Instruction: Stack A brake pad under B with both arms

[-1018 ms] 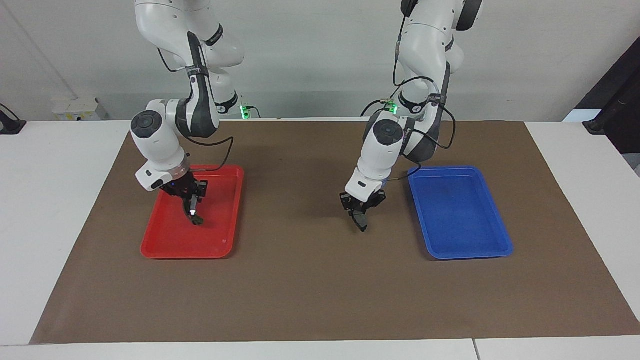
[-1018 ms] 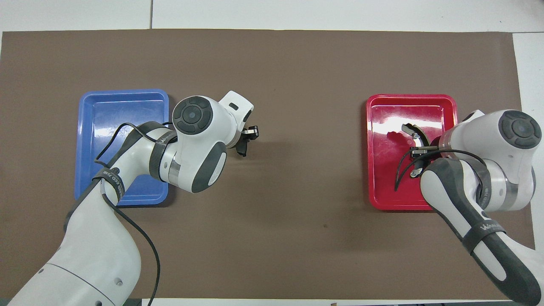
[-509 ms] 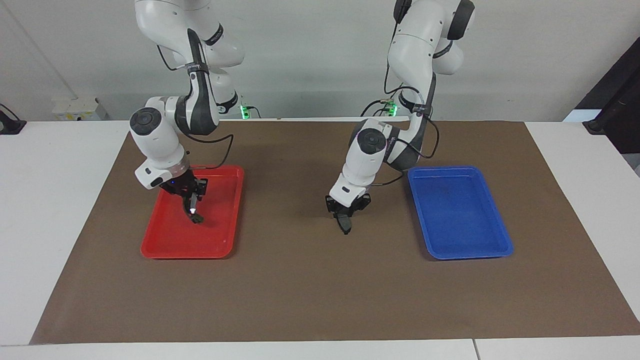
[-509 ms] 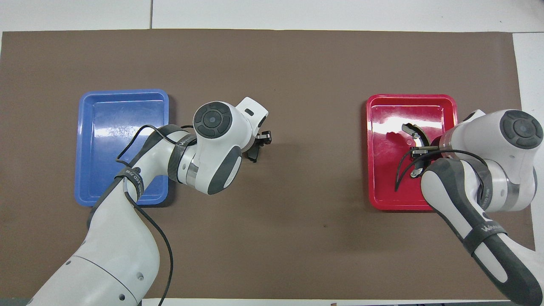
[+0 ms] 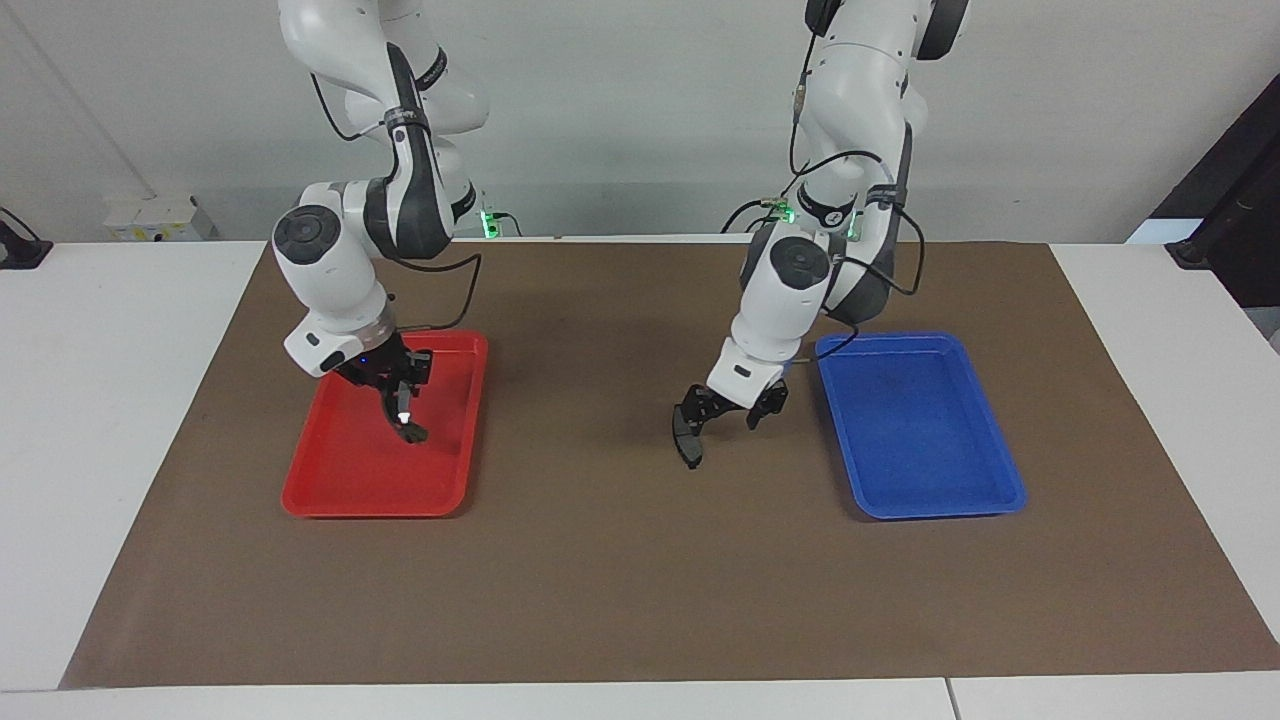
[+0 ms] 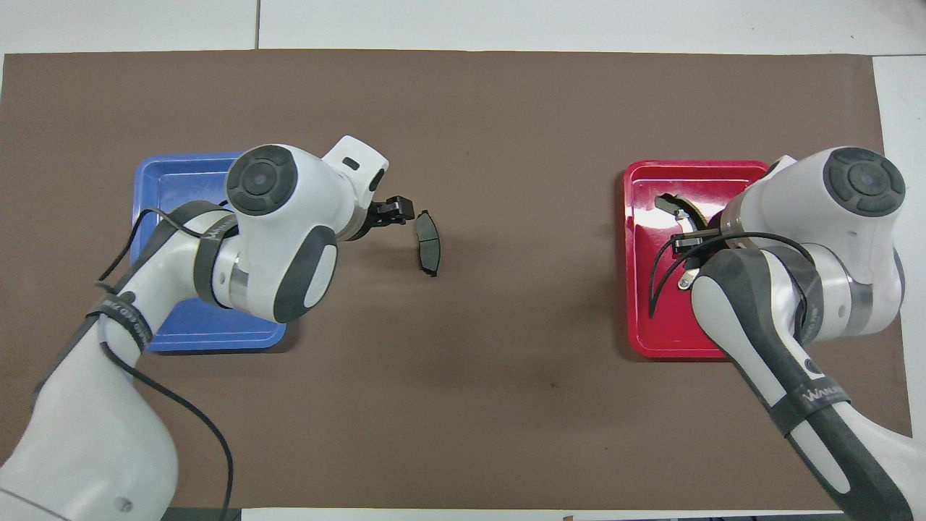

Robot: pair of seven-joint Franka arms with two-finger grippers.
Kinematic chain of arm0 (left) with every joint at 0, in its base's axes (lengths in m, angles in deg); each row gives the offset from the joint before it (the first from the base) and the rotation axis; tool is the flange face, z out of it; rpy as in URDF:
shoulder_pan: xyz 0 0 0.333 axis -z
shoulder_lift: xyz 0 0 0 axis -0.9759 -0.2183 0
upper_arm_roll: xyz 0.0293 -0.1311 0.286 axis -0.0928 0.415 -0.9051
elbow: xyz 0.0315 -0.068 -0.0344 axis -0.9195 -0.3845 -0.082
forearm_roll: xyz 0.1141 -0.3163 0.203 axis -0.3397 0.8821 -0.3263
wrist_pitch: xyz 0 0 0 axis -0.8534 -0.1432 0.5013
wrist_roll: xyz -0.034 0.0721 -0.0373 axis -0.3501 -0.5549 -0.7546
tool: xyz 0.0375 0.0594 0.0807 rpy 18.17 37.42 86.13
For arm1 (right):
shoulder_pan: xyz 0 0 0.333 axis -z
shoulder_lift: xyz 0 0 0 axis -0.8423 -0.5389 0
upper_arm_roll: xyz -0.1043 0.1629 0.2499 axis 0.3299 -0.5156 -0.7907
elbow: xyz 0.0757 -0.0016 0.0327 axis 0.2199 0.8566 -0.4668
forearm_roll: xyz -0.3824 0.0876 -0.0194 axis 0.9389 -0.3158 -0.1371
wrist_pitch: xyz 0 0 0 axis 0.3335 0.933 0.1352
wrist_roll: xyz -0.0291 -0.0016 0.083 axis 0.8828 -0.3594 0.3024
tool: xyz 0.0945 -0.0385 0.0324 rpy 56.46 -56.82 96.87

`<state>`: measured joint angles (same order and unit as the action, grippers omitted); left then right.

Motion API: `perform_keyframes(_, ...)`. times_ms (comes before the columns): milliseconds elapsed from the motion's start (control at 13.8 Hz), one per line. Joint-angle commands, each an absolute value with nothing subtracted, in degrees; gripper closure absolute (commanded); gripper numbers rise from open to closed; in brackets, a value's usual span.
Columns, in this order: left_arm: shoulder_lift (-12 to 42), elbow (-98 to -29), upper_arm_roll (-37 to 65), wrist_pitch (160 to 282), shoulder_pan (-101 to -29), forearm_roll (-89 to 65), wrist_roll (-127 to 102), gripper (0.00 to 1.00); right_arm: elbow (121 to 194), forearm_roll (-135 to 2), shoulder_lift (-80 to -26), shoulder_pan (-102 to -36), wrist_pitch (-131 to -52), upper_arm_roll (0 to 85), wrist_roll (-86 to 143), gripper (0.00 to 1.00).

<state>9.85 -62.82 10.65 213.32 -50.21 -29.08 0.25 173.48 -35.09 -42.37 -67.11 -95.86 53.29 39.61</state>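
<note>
Left pincer of mine stands wide over the mat, pad A just beside its fingertips, while my right pincer grips B over the red tray.
</note>
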Motion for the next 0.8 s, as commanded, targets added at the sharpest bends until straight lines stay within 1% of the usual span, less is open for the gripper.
perform_keyframes(0,17.9,-67.0,10.7,203.9,-56.5,-28.5,-6.2,0.01,167.3,-35.9,-45.1,-72.1,-93.9,53.0,43.1,1.0)
perform_keyframes(145,21.8,-67.0,10.7,197.5,-61.8,-28.6,-13.3,0.01,164.9,-35.9,-46.9,-77.7,-93.8,53.0,50.6,1.0)
perform_keyframes(291,25.1,-66.9,10.7,192.4,-65.5,-28.6,-16.5,0.01,162.3,-36.0,-48.6,-81.2,-93.4,53.0,54.0,1.0)
perform_keyframes(436,28.2,-66.8,10.6,189.4,-68.2,-28.6,-18.8,0.01,154.5,-36.0,-54.6,-85.5,-90.9,52.9,61.1,1.0)
perform_keyframes(582,30.0,-64.7,10.6,186.4,-70.9,-28.7,-19.1,0.01,145.9,-36.5,-61.2,-88.1,-88.9,52.9,66.2,1.0)
perform_keyframes(655,29.9,-62.0,10.6,183.9,-71.8,-29.0,-19.4,0.01,143.8,-39.1,-63.1,-88.7,-89.5,52.7,67.1,1.0)
perform_keyframes(727,29.4,-59.4,10.6,181.6,-73.0,-29.6,-20.7,0.01,143.3,-40.4,-64.6,-89.5,-90.0,52.7,67.9,1.0)
